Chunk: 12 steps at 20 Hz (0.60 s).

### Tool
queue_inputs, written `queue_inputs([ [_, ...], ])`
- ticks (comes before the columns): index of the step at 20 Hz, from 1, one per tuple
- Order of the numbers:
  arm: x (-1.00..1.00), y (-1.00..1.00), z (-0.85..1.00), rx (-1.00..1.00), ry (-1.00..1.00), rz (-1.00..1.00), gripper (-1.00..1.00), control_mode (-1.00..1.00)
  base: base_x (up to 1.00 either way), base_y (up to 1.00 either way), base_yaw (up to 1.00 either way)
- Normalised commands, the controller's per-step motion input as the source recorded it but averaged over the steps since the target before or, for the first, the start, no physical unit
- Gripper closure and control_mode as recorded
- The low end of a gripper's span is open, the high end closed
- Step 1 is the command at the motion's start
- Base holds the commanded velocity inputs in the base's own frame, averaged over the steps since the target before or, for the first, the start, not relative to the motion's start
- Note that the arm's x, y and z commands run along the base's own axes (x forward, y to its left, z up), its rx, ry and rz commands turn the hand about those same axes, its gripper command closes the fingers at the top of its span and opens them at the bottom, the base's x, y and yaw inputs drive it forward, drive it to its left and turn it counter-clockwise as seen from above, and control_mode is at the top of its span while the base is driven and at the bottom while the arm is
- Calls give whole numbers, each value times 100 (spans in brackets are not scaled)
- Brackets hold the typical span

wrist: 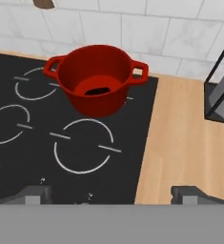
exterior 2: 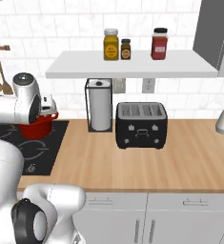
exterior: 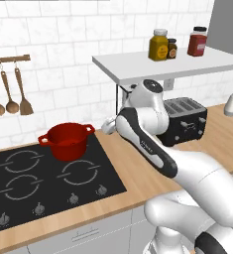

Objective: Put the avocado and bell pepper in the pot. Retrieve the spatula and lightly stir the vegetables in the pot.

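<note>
Black toaster (exterior 2: 141,125) beside paper-towel holder (exterior 2: 99,105)

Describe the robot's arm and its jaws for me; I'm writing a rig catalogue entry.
The glossy white jointed arm is built of rounded shells, with dark grey bands at the joints and a black stripe carrying small pale lettering along one link. In the hand view, the two-finger gripper ends in small, blocky dark grey tips, set wide apart.

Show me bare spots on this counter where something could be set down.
Free: the wood in front of the toaster and on to the right end; the strip between the hob and the towel holder; the hob's front rings. Crowded: the back corner, with the pot, and the toaster beside the holder.
</note>
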Motion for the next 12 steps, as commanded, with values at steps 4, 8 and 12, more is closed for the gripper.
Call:
queue_inputs([
  [4,-27,-78,56,-15,19,-10,-100,-100,0,0,0],
  [8,-18,-94,64,-16,22,-26,-100,-100,0,0,0],
  [12,-32,-94,51,-8,14,-19,-100,-100,0,0,0],
])
